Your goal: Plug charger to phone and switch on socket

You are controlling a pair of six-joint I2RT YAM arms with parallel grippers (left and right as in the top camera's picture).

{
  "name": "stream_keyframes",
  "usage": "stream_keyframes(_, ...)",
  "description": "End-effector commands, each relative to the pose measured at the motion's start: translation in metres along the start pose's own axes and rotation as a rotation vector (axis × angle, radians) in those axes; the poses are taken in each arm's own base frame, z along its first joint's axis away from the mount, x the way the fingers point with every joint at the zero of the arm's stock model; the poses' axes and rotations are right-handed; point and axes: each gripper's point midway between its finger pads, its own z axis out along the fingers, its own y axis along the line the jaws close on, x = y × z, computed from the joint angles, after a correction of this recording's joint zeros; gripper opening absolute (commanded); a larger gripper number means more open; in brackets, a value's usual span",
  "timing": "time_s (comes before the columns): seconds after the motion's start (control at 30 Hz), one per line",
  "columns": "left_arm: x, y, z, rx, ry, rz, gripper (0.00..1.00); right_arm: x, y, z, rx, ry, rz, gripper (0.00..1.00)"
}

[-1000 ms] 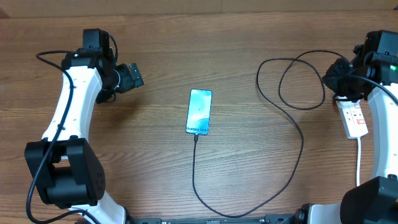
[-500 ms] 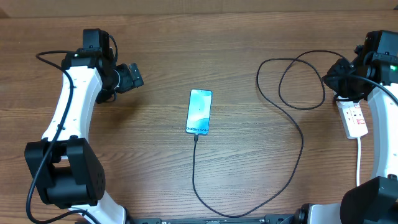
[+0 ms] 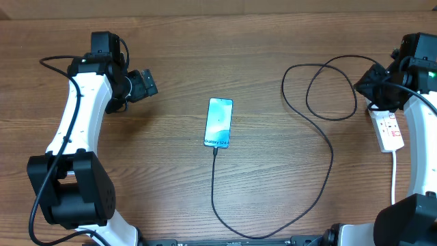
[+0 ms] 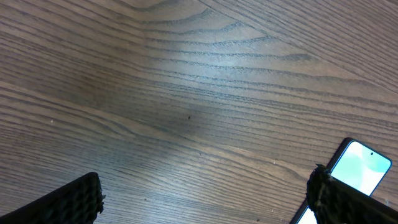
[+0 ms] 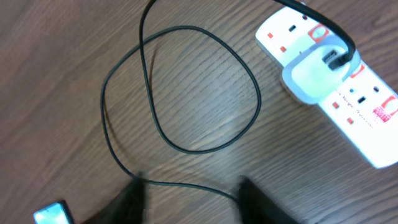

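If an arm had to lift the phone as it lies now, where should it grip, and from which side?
Probably from straight above, pinching the phone across its two long edges, toward the end away from the charger. It lies flat, so only the narrow width offers opposing sides, and gripping there spares the plugged end.

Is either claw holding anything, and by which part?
Nothing is held. The left gripper is open over the table; the right gripper stands open above the charger.
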Motion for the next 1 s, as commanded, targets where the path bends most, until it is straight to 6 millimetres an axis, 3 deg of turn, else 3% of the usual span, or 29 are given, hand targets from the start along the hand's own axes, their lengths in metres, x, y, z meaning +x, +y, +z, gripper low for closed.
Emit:
stream_keyframes(0.0,-0.003,-0.001,-0.002,-0.010,-0.013,0.028,1.00,-0.012,0.000,-0.006,0.005,-0.040,0.003,0.72)
stream_keyframes(0.1,-0.003,-0.001,-0.002,-0.010,-0.013,0.028,1.00,-0.014,-0.002,-0.006,0.019,-0.050,0.004,1.00)
stream_keyframes(0.23,-0.003,-0.001,-0.002,-0.009,-0.013,0.028,1.00,-0.017,-0.010,-0.005,0.062,-0.066,0.005,1.00)
stream_keyframes(0.83,-0.003,-0.001,-0.002,-0.010,-0.013,0.028,1.00,-0.016,-0.010,-0.002,0.067,-0.058,0.005,1.00)
stream_keyframes(0.97,-0.003,-0.001,-0.002,-0.009,-0.013,0.028,1.00,-0.021,-0.020,-0.003,0.123,-0.085,0.006,1.00)
